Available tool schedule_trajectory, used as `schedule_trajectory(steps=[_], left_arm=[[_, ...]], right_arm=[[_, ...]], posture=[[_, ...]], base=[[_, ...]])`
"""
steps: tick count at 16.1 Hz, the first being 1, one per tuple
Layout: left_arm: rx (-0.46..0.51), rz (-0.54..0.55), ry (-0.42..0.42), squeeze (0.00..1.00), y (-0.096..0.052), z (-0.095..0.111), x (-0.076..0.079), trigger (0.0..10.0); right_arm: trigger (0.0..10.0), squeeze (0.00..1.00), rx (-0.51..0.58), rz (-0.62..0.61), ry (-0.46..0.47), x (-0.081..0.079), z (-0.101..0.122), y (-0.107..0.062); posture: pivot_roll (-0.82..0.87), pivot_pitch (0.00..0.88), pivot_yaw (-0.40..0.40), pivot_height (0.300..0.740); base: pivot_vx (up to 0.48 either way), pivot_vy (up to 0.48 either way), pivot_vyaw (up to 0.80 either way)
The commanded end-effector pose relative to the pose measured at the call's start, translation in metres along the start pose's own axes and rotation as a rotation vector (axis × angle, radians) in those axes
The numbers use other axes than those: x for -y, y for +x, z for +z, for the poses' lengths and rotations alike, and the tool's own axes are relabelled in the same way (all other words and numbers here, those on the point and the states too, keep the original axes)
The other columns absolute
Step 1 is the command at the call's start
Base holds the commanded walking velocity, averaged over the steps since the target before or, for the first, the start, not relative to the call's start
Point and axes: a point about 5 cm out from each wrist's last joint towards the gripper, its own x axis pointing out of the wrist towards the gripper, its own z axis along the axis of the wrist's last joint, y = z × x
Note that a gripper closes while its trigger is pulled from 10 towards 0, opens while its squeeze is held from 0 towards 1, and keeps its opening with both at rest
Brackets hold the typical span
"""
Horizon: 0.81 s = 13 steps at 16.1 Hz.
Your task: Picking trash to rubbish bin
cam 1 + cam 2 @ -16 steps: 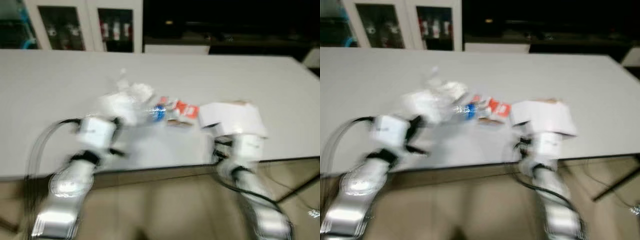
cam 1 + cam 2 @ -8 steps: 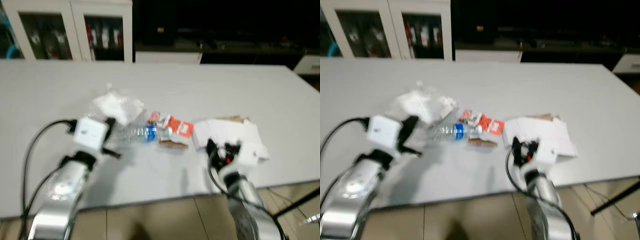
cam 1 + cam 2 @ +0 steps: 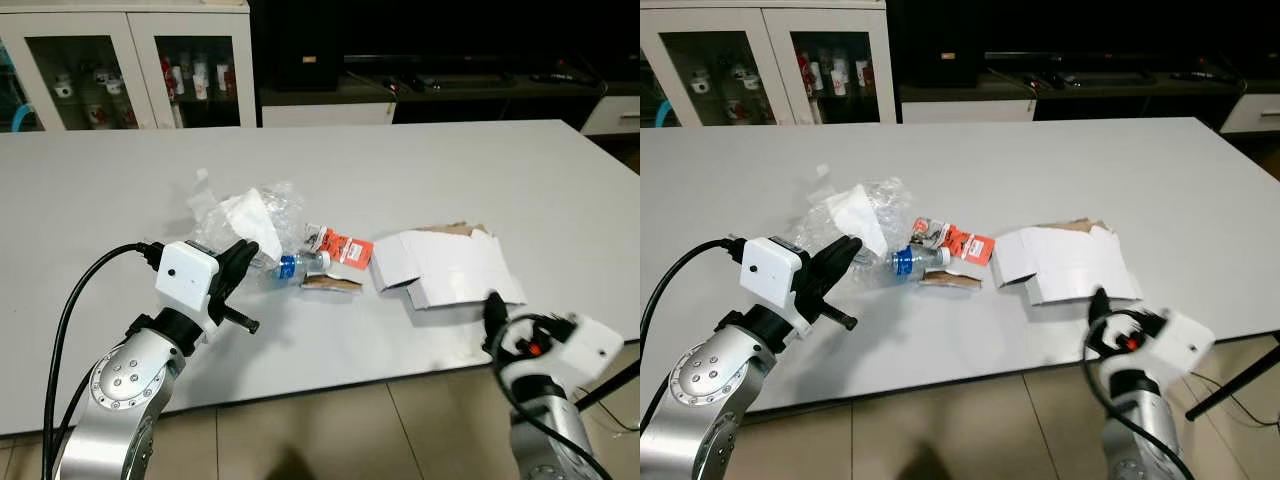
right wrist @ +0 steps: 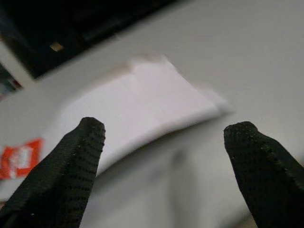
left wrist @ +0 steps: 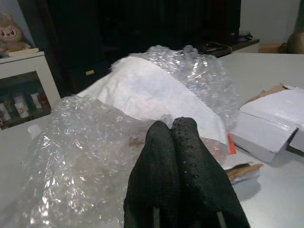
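**Both grippers at the table edge, trash pile between them**

Your left gripper (image 3: 238, 262) sits over the near part of the white table (image 3: 520, 170), its two black fingers (image 5: 178, 161) pressed together with nothing between them. Your left wrist view shows those fingertips pointing at the crumpled bubble wrap (image 3: 235, 215), just short of it; whether they touch the plastic you cannot tell. A sheet of white paper (image 5: 152, 92) lies folded inside the wrap.

Your right gripper (image 4: 166, 147) is at the table's near edge, on the right side, with its fingers spread wide and holding nothing. Looking along it, you see the flattened white cardboard box (image 3: 445, 265) straight ahead, blurred, and apart from the fingertips.

The trash lies in a loose row across the middle of the table. From your left: the bubble wrap with the paper, then a clear plastic bottle with a blue label (image 3: 290, 267) lying on its side against the wrap, then a red and white wrapper (image 3: 340, 245) just beyond the bottle's cap end, with a small brown scrap (image 3: 332, 284) in front of it. The cardboard box lies further right, its flaps open, near the wrapper but not touching it.

Behind the table you can see white cabinets with glass doors (image 3: 130, 65) and a dark low unit (image 3: 440, 75).
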Motion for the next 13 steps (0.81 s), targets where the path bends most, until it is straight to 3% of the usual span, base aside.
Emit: schedule_trajectory(steps=[1,3,4,5,6,8,13], left_arm=[[0.011,-0.028,-0.002,0.00,0.002,0.003,0.001,10.0],[0.018,-0.045,-0.003,0.00,0.005,0.004,0.002,10.0],[0.026,-0.050,-0.006,0.00,0.006,0.005,0.002,10.0],[0.029,-0.050,-0.008,0.00,0.007,0.006,0.003,10.0],[0.032,-0.052,-0.008,0.00,0.006,0.006,0.003,10.0],[0.027,-0.052,-0.007,0.00,0.003,0.006,0.003,10.0],[0.014,-0.109,0.005,0.00,0.001,0.007,0.008,10.0]], right_arm=[[10.0,1.00,-0.113,-0.040,0.135,-0.004,-0.019,0.006],[10.0,1.00,-0.151,-0.051,0.278,-0.010,-0.022,0.018],[10.0,0.94,-0.117,-0.030,0.375,-0.016,-0.015,0.027],[10.0,0.82,-0.103,-0.019,0.406,-0.017,-0.012,0.030],[10.0,0.00,-0.076,0.026,0.472,-0.022,-0.004,0.036],[10.0,0.00,-0.078,0.086,0.509,-0.028,0.001,0.043],[10.0,0.00,-0.223,0.058,0.570,-0.042,-0.021,0.053]], posture=[[0.04,0.000,-0.043,0.740],[0.03,0.000,-0.040,0.740],[0.04,0.000,-0.038,0.740],[0.04,0.000,-0.040,0.740],[0.04,0.000,-0.042,0.740],[0.05,0.000,-0.049,0.740],[0.08,0.000,-0.068,0.740]], base=[[0.000,0.000,0.00],[0.000,0.000,0.00],[0.000,0.000,0.00],[0.000,0.000,0.00],[0.000,0.000,0.00],[0.000,0.000,0.00],[0.000,0.000,0.00]])
